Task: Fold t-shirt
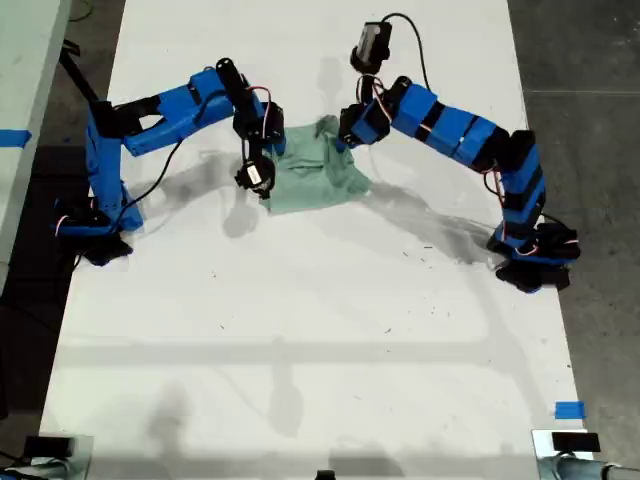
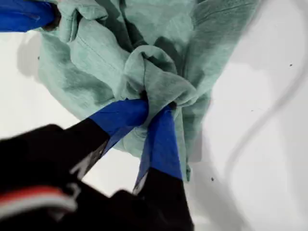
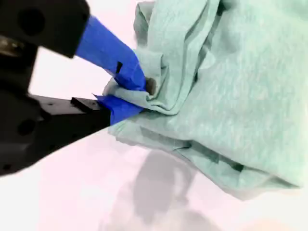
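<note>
The pale mint-green t-shirt [image 1: 318,178] lies bunched on the white table [image 1: 300,320], between the two blue arms. My first gripper [image 1: 270,155], on the arm at the exterior view's left, is shut on a gathered fold of the t-shirt [image 2: 96,57]; its blue fingertips [image 2: 156,103] pinch the cloth. On the arm at the exterior view's right, my second gripper [image 1: 345,133] is shut on a rolled edge of the t-shirt [image 3: 240,96], and the cloth wraps around its tips [image 3: 130,94]. The other gripper's blue finger [image 2: 24,14] shows at the shirt's far edge.
The arm bases stand at the table's sides in the exterior view, one at the left [image 1: 95,235] and one at the right [image 1: 535,255]. Blue tape marks [image 1: 568,410] [image 1: 12,138] lie near the edges. Dark floor borders the table on both sides.
</note>
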Motion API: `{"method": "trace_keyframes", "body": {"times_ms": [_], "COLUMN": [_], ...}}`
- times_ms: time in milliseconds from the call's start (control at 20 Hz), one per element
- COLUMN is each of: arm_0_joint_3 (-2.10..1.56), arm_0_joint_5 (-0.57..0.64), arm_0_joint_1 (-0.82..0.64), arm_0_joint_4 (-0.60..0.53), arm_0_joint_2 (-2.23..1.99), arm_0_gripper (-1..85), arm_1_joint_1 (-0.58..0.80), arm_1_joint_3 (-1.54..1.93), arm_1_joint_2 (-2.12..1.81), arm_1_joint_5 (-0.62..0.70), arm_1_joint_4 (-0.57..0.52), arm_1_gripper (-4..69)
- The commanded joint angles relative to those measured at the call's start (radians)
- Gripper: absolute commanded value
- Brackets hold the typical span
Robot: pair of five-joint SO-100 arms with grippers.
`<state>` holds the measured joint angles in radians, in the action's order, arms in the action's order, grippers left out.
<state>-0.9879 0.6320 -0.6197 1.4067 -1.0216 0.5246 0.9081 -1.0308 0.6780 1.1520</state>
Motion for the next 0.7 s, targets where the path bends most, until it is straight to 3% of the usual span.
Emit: {"method": "trace_keyframes", "body": {"times_ms": [0, 50, 150, 200, 400, 650], "arm_0_joint_3": [0.031, 0.031, 0.026, 0.015, -0.023, -0.307], "arm_0_joint_5": [0.011, 0.015, 0.020, 0.021, 0.017, 0.012], "arm_0_joint_1": [-0.063, -0.077, -0.095, -0.098, -0.110, -0.063], "arm_0_joint_4": [-0.051, -0.058, -0.044, -0.031, 0.075, 0.124], "arm_0_joint_2": [0.049, 0.060, 0.035, -0.003, -0.242, -0.632], "arm_0_gripper": [17.5, 21.0, 25.0, 26.2, 26.1, 21.3], "arm_1_joint_1": [0.044, 0.066, 0.121, 0.135, 0.176, 0.187], "arm_1_joint_3": [-0.069, -0.075, -0.083, -0.092, -0.138, 0.003], "arm_1_joint_2": [0.029, 0.055, 0.078, 0.077, -0.041, -0.344], "arm_1_joint_5": [0.011, -0.005, -0.034, 0.031, 0.083, 0.106], "arm_1_joint_4": [-0.063, -0.058, -0.008, 0.009, 0.175, 0.368], "arm_1_gripper": [3.1, 20.4, 31.2, 48.0, 37.3, 31.9]}}
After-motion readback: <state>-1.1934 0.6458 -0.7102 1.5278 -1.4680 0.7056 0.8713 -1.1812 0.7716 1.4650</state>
